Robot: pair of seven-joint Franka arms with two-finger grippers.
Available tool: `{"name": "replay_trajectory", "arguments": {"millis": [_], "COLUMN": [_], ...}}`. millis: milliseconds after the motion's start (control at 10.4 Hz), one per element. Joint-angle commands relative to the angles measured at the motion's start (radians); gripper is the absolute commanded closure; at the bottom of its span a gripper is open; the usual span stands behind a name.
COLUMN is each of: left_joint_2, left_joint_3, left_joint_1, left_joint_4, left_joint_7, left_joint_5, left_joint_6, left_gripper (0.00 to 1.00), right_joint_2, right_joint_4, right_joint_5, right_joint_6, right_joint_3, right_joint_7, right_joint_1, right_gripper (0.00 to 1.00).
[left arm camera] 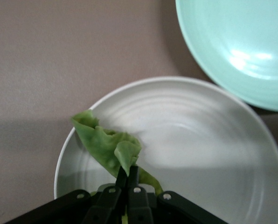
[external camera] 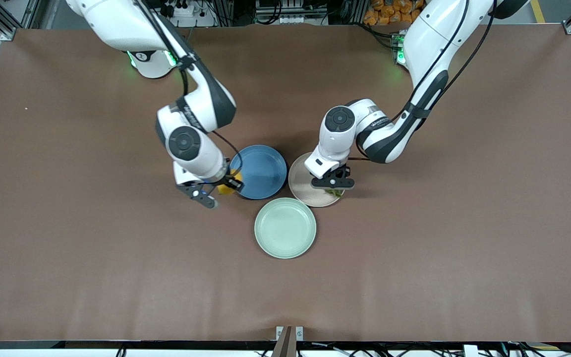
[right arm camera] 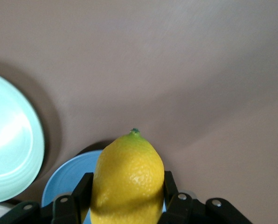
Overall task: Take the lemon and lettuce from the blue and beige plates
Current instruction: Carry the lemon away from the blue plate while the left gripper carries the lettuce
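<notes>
Right gripper point(external camera: 226, 187) clamped on lemon point(right arm camera: 127, 179), up in air over edge of blue plate point(external camera: 260, 171), on side toward right arm's end of table. Left gripper point(external camera: 334, 191) pinched tight on lettuce point(left arm camera: 108, 147), low over beige plate point(external camera: 310, 186), leaf partly on plate. Beige plate touched blue plate. Mint-green plate point(external camera: 285, 228) lay just beside blue plate, nearer front camera.

High front camera faces the robots; both close wrist views share the mint plate point(left arm camera: 237, 46).
</notes>
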Motion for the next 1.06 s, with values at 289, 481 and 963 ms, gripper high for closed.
{"name": "replay_trajectory", "arguments": {"millis": [289, 481, 963], "left_joint_2": [-0.22, -0.283, -0.358], "left_joint_3": [-0.015, -0.024, -0.024], "left_joint_1": [0.061, 0.127, 0.401], "left_joint_4": [0.024, 0.024, 0.013], "left_joint_7": [-0.005, 0.128, 0.749], "left_joint_5": [-0.003, -0.074, -0.193], "left_joint_6": [-0.194, -0.239, -0.409], "left_gripper": [1.0, 1.0, 1.0], "right_joint_2": [-0.059, -0.055, -0.019], "right_joint_4": [-0.024, -0.021, -0.018], "right_joint_5": [-0.089, -0.179, -0.193], "right_joint_6": [-0.069, -0.067, -0.004], "right_joint_3": [0.008, 0.01, 0.01], "right_joint_7": [-0.315, -0.428, -0.801], "right_joint_1": [-0.189, -0.252, -0.443], "right_gripper": [1.0, 1.0, 1.0]}}
